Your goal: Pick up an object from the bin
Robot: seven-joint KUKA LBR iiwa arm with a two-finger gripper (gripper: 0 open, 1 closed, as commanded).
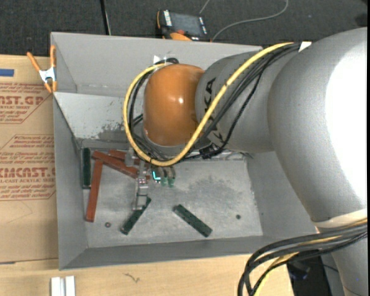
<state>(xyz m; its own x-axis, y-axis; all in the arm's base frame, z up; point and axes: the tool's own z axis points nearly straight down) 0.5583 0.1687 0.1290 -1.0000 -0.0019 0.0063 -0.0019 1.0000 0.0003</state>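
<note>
gripper (141,197) above far end of dark green bar (133,219) | bar long axis runs near-left to far-right | rest of bar extends near-left from gripper | grip state: cannot tell

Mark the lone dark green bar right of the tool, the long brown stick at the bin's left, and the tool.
dark green bar (192,219), camera view, middle of its length.
long brown stick (93,193), camera view, mid-shaft.
tool (140,201), camera view, its lower end.
</note>
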